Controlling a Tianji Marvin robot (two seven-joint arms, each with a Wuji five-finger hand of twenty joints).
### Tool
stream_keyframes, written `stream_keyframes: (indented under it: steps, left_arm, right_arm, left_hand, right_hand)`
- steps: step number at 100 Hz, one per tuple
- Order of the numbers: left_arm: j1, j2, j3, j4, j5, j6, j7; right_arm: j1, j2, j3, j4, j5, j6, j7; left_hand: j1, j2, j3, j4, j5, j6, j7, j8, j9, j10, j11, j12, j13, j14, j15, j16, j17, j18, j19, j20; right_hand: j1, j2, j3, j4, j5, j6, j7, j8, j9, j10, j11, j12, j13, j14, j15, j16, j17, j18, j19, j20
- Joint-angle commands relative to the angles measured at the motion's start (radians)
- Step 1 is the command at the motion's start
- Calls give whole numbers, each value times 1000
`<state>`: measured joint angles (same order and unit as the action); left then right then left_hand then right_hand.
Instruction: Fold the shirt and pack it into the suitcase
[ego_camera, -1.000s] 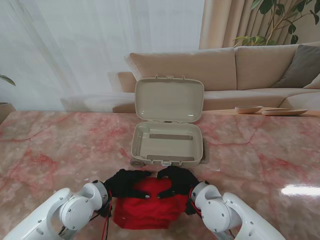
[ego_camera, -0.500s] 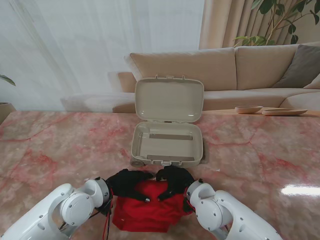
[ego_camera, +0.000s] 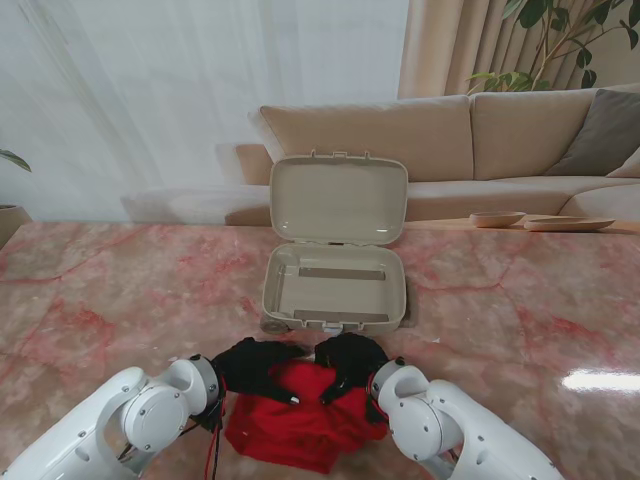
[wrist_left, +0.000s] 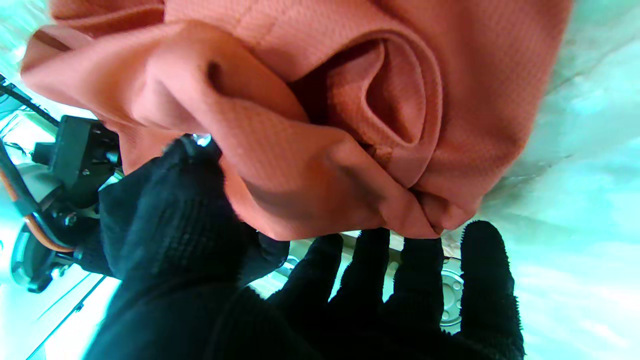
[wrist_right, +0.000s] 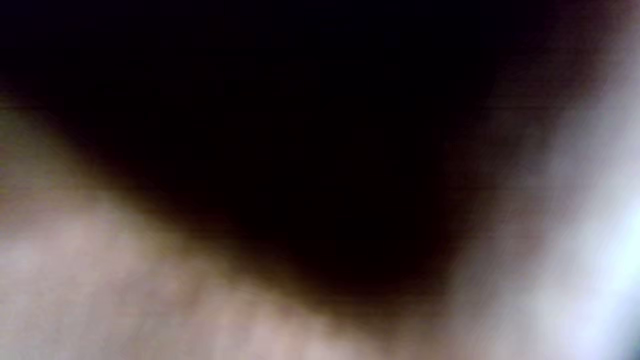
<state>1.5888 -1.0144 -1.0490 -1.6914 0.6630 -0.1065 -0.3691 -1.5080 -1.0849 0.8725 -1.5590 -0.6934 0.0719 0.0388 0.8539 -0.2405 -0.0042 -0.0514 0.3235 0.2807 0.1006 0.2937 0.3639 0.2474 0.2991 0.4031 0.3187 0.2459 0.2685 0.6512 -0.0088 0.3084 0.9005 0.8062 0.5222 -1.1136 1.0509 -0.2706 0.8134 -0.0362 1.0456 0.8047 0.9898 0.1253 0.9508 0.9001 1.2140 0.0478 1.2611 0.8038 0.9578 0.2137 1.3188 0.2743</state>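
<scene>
Red shirt (ego_camera: 300, 425) bunched at table's (ego_camera: 100, 300) near edge, left hand (ego_camera: 255, 367) open at it and right hand (ego_camera: 350, 362) fingers closing on it, open suitcase (ego_camera: 335, 285) beyond.

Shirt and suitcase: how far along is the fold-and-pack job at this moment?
Done: the red shirt is bunched into a compact bundle on the table, nearer to me than the suitcase, which lies open with nothing in it. In hand: the left hand and right hand both rest on the bundle; the left wrist view shows cloth against the open hand, fingers spread. Left: tidy the fold, lift it into the suitcase.
</scene>
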Motion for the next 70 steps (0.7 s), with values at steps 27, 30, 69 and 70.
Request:
stream_keyframes:
  steps: [27,30,69,70]
  left_arm:
    - [13,-11,14,74,-11,-24,68]
    - [12,-11,14,75,-12,-24,68]
    - [3,-27,23,116,-49,-38,132]
    - [2,-27,24,118,-53,-39,135]
  right_arm:
    - [-24,-7,23,25,-24,-69,-64]
    - [-26,-9,27,27,-26,-80,-76]
    - [-53,-25,45,32,-72,-144,-215]
    - [-53,-25,45,31,-73,-144,-217]
  left_hand:
    - [-54,4,-17,3,-139,-116,-66,-24,-123,13,-60,-43,-35,105,27,-60,-49,23,-103,-49]
    - [-54,2,-17,3,-148,-130,-69,-26,-129,13,-62,-44,-38,109,26,-62,-51,25,-104,-50]
    - [25,-93,0,1,-18,-63,80,14,135,-40,107,60,283,38,268,86,181,26,200,89]
    - [28,-97,1,1,-10,-60,90,18,143,-43,116,66,292,33,277,93,188,24,210,92]
  right_hand:
    - [294,-5,60,31,99,-125,198,-24,116,-60,68,34,103,-62,160,26,88,36,70,-160]
    - [298,-7,62,33,105,-127,202,-23,120,-62,70,34,102,-61,162,27,22,37,-69,-291]
    - [309,-37,97,48,132,-153,222,-17,142,-79,86,30,103,-73,178,37,17,23,-87,-306]
    - [308,-37,97,48,132,-153,222,-17,142,-79,86,30,103,-73,178,37,17,23,-87,-306]
